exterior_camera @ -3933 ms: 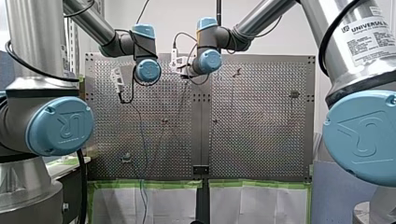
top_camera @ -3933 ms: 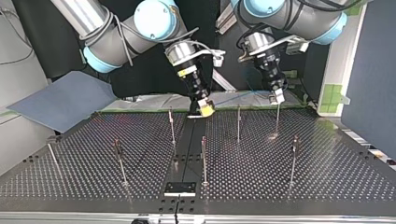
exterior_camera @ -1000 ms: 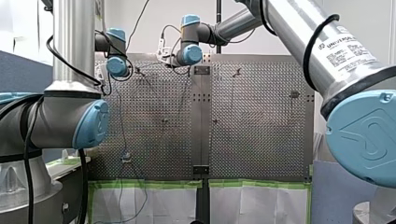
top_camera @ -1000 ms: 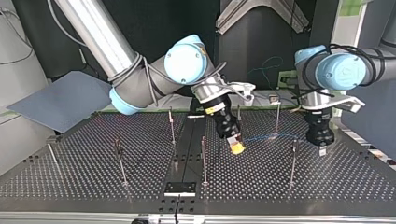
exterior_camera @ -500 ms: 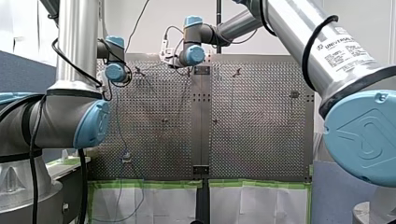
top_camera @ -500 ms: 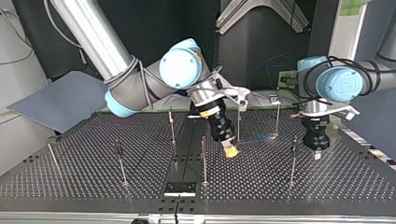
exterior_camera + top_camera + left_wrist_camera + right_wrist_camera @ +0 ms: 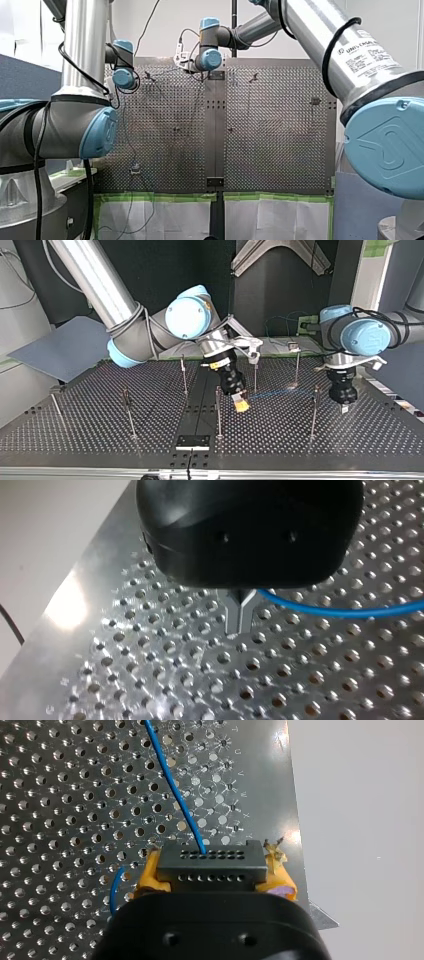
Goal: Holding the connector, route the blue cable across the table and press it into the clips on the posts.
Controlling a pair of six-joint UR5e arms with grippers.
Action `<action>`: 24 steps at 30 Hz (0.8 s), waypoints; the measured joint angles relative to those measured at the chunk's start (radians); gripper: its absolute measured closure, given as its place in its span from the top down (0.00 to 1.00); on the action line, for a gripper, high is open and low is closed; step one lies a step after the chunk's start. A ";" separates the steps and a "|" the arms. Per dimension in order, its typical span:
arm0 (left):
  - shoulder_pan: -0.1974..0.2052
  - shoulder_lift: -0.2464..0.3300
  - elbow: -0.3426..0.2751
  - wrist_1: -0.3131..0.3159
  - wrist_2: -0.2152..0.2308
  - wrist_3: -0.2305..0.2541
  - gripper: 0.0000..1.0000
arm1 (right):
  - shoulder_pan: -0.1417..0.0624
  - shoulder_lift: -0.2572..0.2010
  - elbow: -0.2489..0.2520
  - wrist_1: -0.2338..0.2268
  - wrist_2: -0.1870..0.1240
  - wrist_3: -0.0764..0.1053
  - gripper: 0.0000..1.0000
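Note:
My right gripper (image 7: 241, 404) comes in from the top view's left, its yellow pads shut on a black connector (image 7: 211, 862) with rows of pin holes. The blue cable (image 7: 172, 785) leaves the connector and runs low over the perforated table (image 7: 280, 435) toward a thin post (image 7: 297, 367). My left gripper (image 7: 344, 407) hangs just above the table at the top view's right, beside another post (image 7: 314, 410). In the left wrist view its metal fingers (image 7: 240, 617) stand together, and the blue cable (image 7: 325, 611) comes out at their root.
Several thin upright posts stand about the table, such as one (image 7: 218, 410) near my right gripper and one (image 7: 127, 412) further left. A black plate (image 7: 192, 441) lies at the near edge. A grey board (image 7: 65, 347) leans off the table's left.
My right gripper has carried the connector nearer the top view's camera. My left gripper has also moved nearer that camera, beside its post.

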 joint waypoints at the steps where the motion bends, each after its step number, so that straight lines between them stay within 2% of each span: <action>1: 0.000 0.000 0.000 -0.006 -0.007 -0.001 0.15 | 0.000 0.000 0.000 0.002 0.000 0.000 0.00; 2: 0.000 0.000 0.000 -0.014 -0.015 -0.003 0.29 | 0.000 0.000 0.000 0.003 0.001 0.000 0.00; 3: 0.000 0.000 0.000 -0.020 -0.020 -0.005 0.58 | 0.000 0.000 0.000 0.004 0.001 0.000 0.00; 4: -0.001 0.000 0.000 -0.027 -0.025 -0.007 0.58 | 0.000 0.000 0.000 0.005 0.002 0.000 0.00; 5: -0.002 0.001 -0.001 -0.037 -0.028 -0.009 0.71 | 0.000 0.000 0.000 0.006 0.002 0.000 0.00; 6: -0.003 0.002 -0.001 -0.044 -0.030 -0.012 0.78 | 0.000 0.000 0.000 0.007 0.003 0.000 0.00; 8: -0.005 0.006 -0.002 -0.060 -0.031 -0.020 0.78 | 0.000 0.000 0.000 0.008 0.004 0.000 0.00; 9: -0.007 0.008 -0.002 -0.068 -0.031 -0.025 0.84 | 0.000 0.000 0.000 0.008 0.004 0.000 0.00; 10: -0.008 0.009 -0.002 -0.075 -0.029 -0.028 0.84 | 0.000 0.000 0.000 0.009 0.006 0.000 0.00; 12: -0.010 0.011 -0.004 -0.091 -0.022 -0.033 1.00 | 0.000 0.000 0.000 0.010 0.007 0.000 0.00; 17: -0.018 0.027 -0.021 -0.134 -0.004 -0.038 1.00 | 0.000 0.000 0.000 0.011 0.009 0.001 0.00; 24: -0.022 0.078 -0.067 -0.192 -0.028 -0.077 1.00 | 0.000 0.000 0.000 0.012 0.010 0.001 0.00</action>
